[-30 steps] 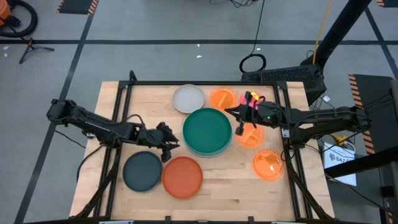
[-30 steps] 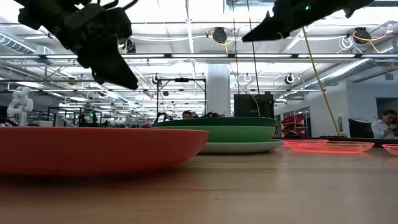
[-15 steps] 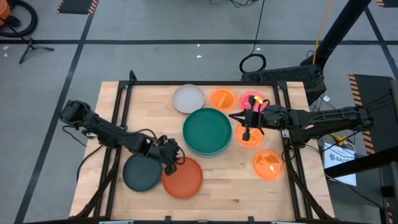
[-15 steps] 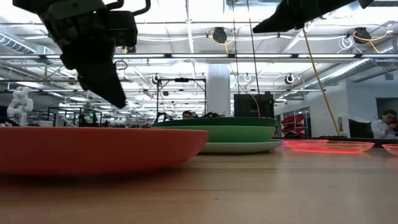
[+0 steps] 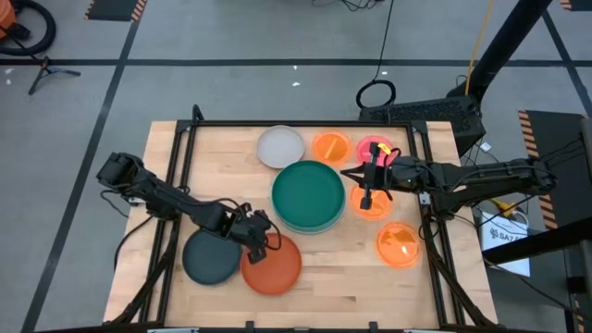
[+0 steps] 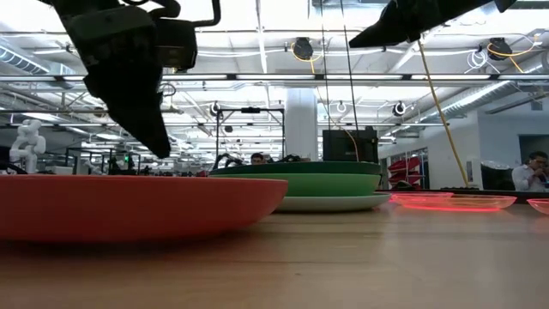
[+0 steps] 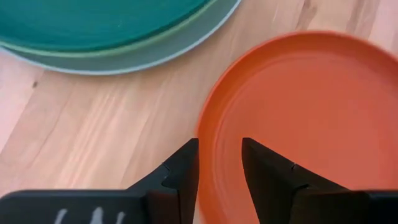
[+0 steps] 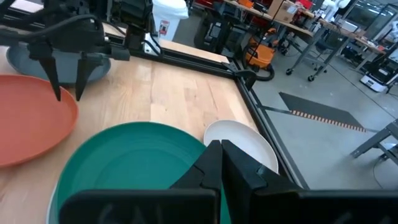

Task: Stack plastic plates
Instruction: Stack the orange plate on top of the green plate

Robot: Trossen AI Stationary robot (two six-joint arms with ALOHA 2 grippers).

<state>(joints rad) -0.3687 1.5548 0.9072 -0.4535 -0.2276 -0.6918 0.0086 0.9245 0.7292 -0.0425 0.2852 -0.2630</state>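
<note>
Left gripper point(image 7: 219, 163) hangs with its fingers slightly parted astride the near rim of the round rust-orange plastic plate point(image 5: 272, 263), one finger outside the edge and one over the bowl; to do this well it should sink until the rim sits fully between the pads, then close before lifting. That plate lies at the table's front beside the dark grey plate point(image 5: 210, 255), near the dark green stack point(image 5: 308, 194), while the right gripper point(image 5: 367, 194), fingers nearly together and empty, waits above a small orange plate beside that stack.

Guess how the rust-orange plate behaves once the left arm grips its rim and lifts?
Probably stiff: the rust-orange plate keeps a clean round rim. Likely light, being thin and shallow. The left tool straddles only the rim, fingers open, and the surface looks smooth, so it may slip or droop away from the grip.
</note>
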